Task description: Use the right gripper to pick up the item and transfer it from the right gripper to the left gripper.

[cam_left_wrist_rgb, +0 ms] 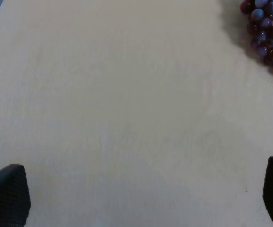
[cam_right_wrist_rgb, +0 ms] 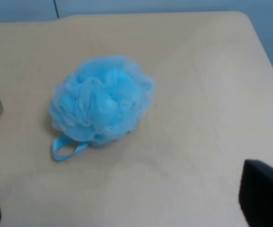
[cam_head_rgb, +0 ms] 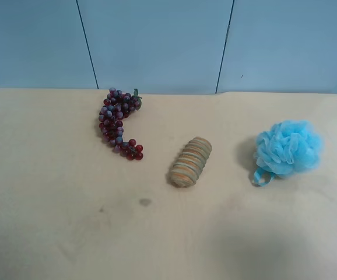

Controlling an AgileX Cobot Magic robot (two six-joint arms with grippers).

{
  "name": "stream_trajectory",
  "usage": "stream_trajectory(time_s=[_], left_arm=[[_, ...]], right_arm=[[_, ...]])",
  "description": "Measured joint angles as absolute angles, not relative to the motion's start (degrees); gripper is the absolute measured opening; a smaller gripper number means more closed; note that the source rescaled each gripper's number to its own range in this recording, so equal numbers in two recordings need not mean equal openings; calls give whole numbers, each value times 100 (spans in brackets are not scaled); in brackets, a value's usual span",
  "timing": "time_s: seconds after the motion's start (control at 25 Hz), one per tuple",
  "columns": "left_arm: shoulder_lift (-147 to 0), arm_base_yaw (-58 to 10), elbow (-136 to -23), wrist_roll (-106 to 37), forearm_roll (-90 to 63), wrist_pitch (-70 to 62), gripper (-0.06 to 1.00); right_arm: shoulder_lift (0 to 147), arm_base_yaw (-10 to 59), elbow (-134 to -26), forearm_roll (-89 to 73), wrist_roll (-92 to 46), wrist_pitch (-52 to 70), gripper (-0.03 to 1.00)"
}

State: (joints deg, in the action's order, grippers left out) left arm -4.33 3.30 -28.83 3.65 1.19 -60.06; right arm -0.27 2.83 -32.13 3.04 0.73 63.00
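One desk (cam_head_rgb: pixel 40 233) carries three loose things, one of each kind: one purple-red grape bunch (cam_head_rgb: pixel 117 122); one striped tan-orange roll (cam_head_rgb: pixel 190 162); one light-blue mesh bath pouf (cam_head_rgb: pixel 289 147), with a single blue ribbon loop (cam_head_rgb: pixel 261 177); the grapes in the bunch are too many and too small to count exactly; the right end effector (cam_right_wrist_rgb: pixel 127 203) and the left end effector (cam_left_wrist_rgb: pixel 141 194) make two, one in each wrist view; each shows two black fingertips (cam_right_wrist_rgb: pixel 264 194), four in all; behind the desk, one blue wall (cam_head_rgb: pixel 157 41) bears two dark seams (cam_head_rgb: pixel 87 44), which split it into three panels.
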Motion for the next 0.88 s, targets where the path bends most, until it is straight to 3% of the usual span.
stream_trajectory(time_s=[0.88], left_arm=[[-433, 330, -2883, 365, 119, -6006, 100]], right_arm=[[-27, 283, -3213, 308, 73, 6300, 100]])
